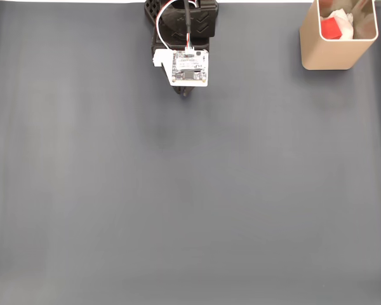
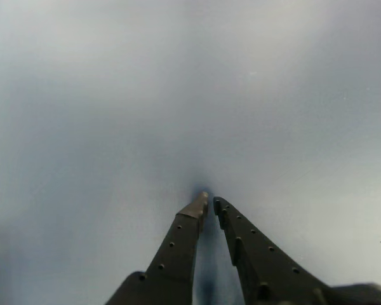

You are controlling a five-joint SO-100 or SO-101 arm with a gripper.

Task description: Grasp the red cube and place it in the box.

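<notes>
Gripper [image 2: 209,201] fingers together over bare grey mat [image 1: 190,190], red cube [image 1: 331,28] inside the box [image 1: 330,54]

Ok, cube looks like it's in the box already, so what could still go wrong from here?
1. The red cube sits down inside the box, beside a white wad of paper, so only a knock that tips the box could spill it.
2. The tool is shut with its tips low over the grey mat; sweeping sideways could drag the mat.
</notes>
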